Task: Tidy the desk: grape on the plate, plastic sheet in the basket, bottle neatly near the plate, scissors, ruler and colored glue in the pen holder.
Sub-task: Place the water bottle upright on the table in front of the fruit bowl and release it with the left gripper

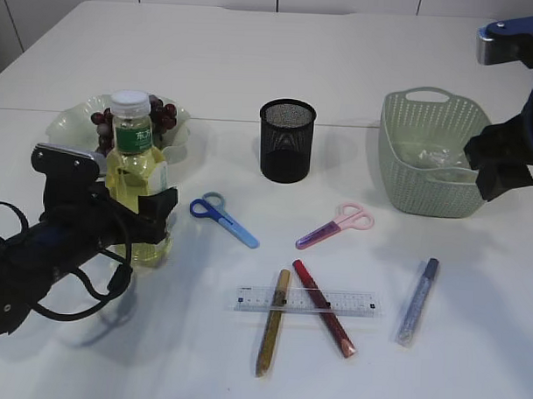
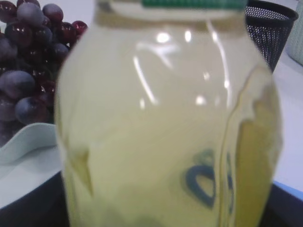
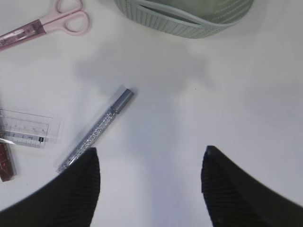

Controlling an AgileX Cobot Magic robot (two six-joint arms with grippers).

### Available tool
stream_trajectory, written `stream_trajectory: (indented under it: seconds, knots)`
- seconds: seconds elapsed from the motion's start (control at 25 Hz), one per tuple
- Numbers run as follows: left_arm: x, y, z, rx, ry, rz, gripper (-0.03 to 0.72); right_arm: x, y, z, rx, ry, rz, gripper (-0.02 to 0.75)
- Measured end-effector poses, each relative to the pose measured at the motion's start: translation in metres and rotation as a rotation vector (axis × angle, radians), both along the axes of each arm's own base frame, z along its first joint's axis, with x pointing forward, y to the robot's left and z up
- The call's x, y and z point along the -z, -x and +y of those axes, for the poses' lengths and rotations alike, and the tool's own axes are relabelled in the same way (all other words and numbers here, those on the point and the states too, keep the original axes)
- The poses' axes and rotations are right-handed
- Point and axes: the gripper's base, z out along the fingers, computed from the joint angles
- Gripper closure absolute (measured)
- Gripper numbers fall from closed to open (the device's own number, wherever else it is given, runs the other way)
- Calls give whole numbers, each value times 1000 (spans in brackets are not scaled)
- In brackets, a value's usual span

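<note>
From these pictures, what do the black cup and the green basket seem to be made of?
The pen holder looks like black metal wire mesh with a matte finish: light shows through its fine grid. The basket seems molded plastic, pale green and slightly glossy, with a woven-look perforated wall and a smooth rim.

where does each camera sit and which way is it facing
Exterior: in front of the desk, slanting down across it; both arms show, left claw around the bottle.
Left wrist: on the left arm, level, filled by the bottle; claw edges barely show.
Right wrist: on the right arm, facing down; open right claw above bare desk.
Shared: silver-blue glue, exterior and right wrist.
</note>
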Motion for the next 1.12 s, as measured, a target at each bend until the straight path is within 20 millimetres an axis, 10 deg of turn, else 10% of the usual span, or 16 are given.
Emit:
stream_trajectory:
  seconds: [0.4,1.12]
  knots:
    - [-13,1,1,-6,11,-26,95,0,0,0,0,0,0,215]
    - [-130,11,5,-8,117,-323,99,0,0,0,0,0,0,215]
